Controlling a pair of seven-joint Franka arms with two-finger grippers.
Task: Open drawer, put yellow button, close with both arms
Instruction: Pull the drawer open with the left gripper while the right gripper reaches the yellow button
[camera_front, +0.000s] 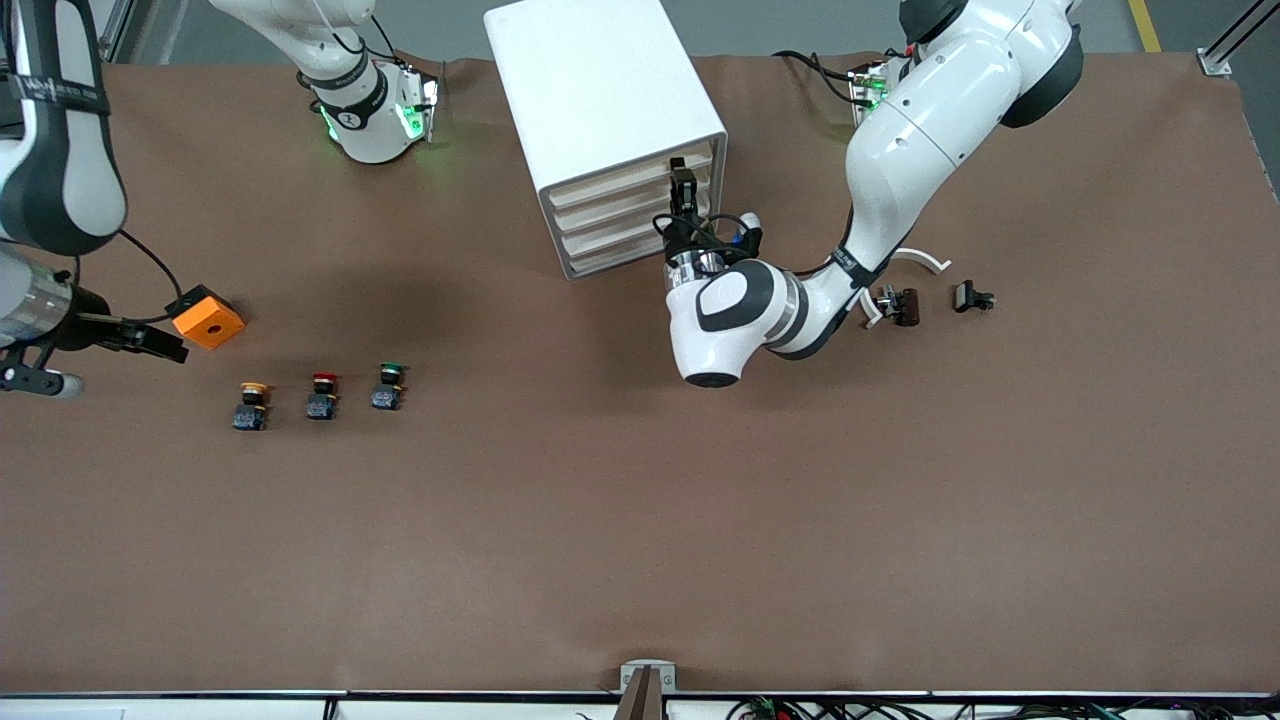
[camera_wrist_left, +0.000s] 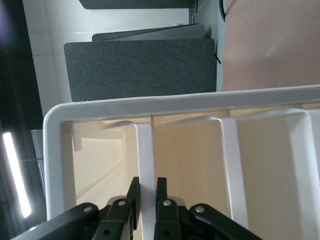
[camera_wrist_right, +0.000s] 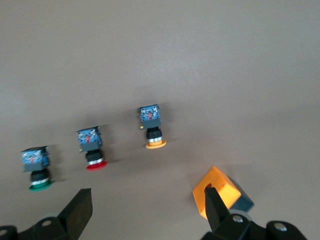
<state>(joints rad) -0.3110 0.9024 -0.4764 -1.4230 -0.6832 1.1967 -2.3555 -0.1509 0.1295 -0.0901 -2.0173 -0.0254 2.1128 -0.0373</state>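
The white cabinet (camera_front: 590, 80) stands midway along the robots' edge of the table, with four beige drawer fronts. The top drawer (camera_front: 630, 183) looks closed. My left gripper (camera_front: 683, 192) is at that drawer's front. In the left wrist view its fingers (camera_wrist_left: 133, 197) are shut on a white strip of the drawer front (camera_wrist_left: 145, 150). The yellow button (camera_front: 251, 404) lies on the table toward the right arm's end, also in the right wrist view (camera_wrist_right: 152, 127). My right gripper (camera_front: 165, 345) hangs wide open and empty over the table beside the buttons (camera_wrist_right: 145, 200).
A red button (camera_front: 322, 396) and a green button (camera_front: 388, 386) lie in a row beside the yellow one. An orange cube (camera_front: 208, 320) sits by the right gripper. Small dark parts (camera_front: 897, 305) and a white curved piece (camera_front: 925, 258) lie under the left arm.
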